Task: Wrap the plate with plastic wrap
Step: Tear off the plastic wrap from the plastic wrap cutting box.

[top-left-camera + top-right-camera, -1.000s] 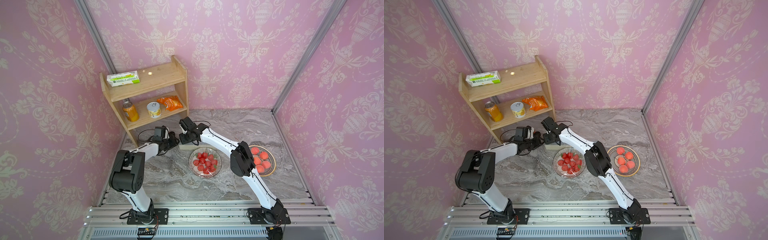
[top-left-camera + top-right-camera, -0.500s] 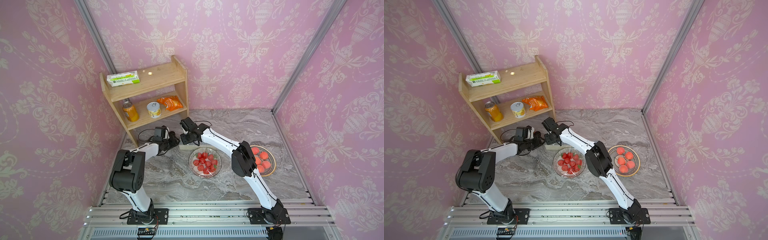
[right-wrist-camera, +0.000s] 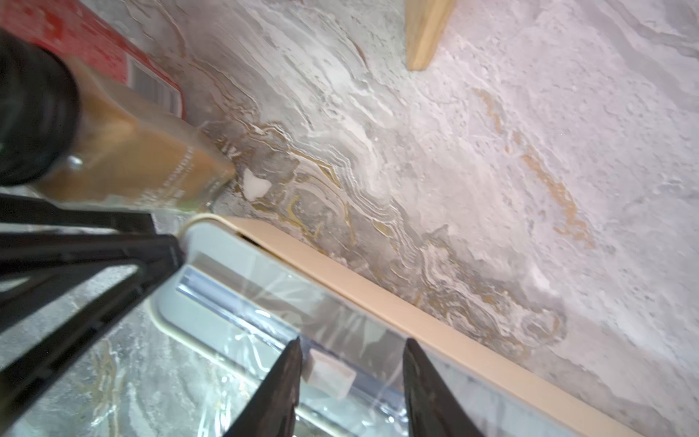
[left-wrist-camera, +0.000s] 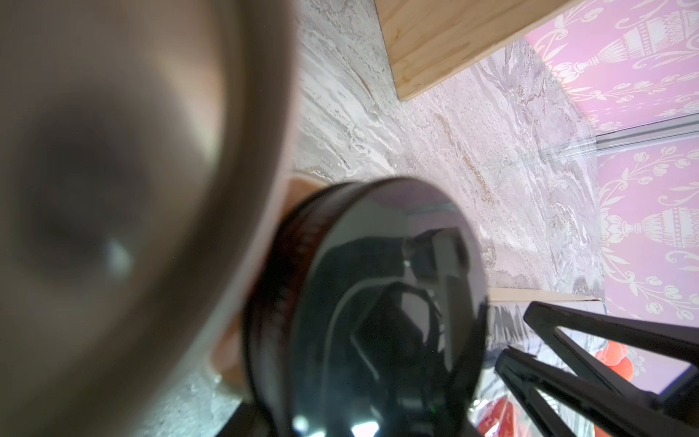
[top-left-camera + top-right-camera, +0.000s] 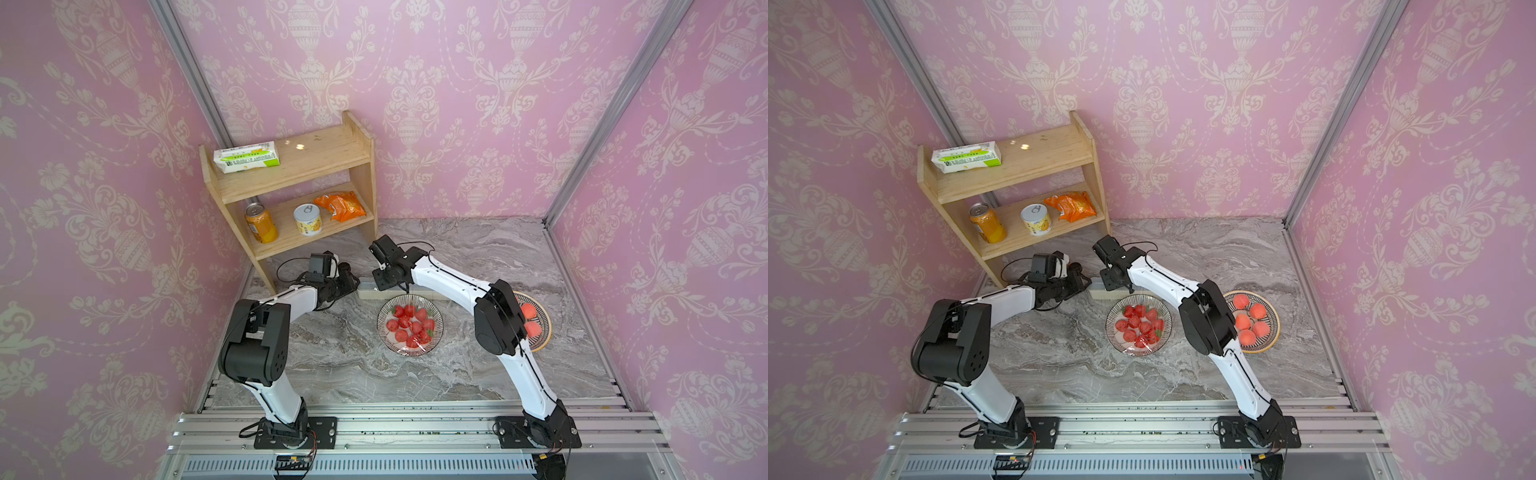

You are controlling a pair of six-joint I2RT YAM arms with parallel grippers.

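A patterned plate (image 5: 382,338) of strawberries sits mid-table, in both top views (image 5: 1112,332). Just behind it lies the pale dispenser box (image 5: 368,293). Glossy plastic wrap (image 3: 242,340) spreads out from the box (image 3: 212,257). My right gripper (image 3: 351,374) is over the box and open. Its fingers (image 3: 280,386) straddle a small white slider (image 3: 329,372), which touches one of them. My left gripper (image 5: 353,286) is at the box's left end. Its black fingers (image 3: 94,265) reach the box's rounded corner, and they are part open.
A bottle with a black cap (image 3: 125,162) and a red box (image 3: 94,41) stand close by the left gripper; the cap (image 4: 378,295) fills the left wrist view. A second plate (image 5: 540,332) of peaches sits at the right. A wooden shelf (image 5: 291,183) stands at the back left.
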